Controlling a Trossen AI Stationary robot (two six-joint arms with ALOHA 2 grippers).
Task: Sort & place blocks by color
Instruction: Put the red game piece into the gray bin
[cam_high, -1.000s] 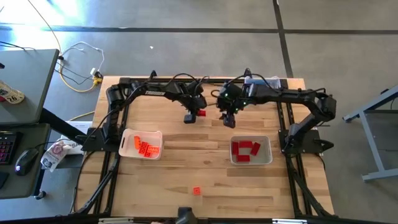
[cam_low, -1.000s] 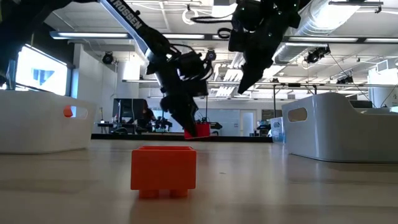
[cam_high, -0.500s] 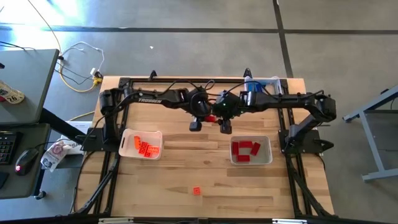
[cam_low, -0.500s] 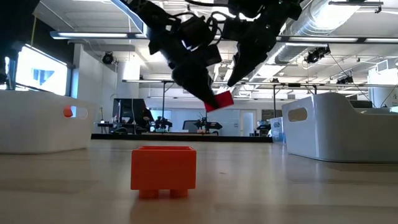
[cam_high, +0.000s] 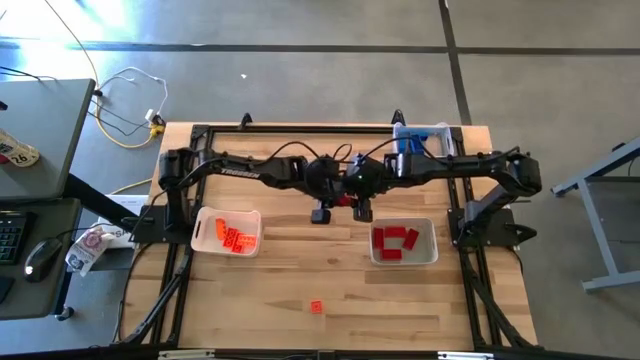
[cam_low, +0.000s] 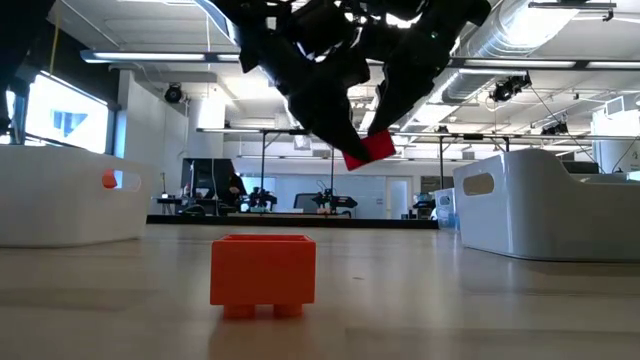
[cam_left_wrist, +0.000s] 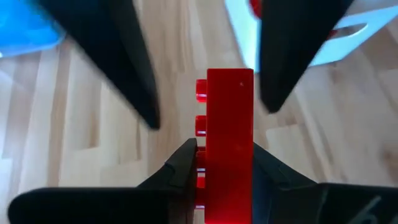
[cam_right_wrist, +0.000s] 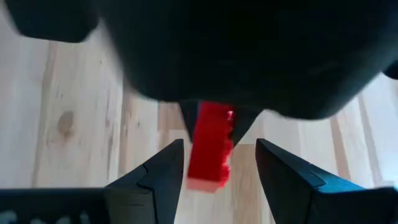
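Mid-air over the table centre, the left gripper (cam_left_wrist: 221, 171) is clamping a red brick (cam_left_wrist: 229, 134) while the right gripper (cam_right_wrist: 219, 163) — fingers spread — is closing in from 3 o'clock; mistimed release risks dropping it short of the red tray (cam_high: 431, 232).

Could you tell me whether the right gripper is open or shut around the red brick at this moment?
Open. In its wrist view the right gripper has its fingers spread either side of the red brick, not touching; the left gripper is clamping it.
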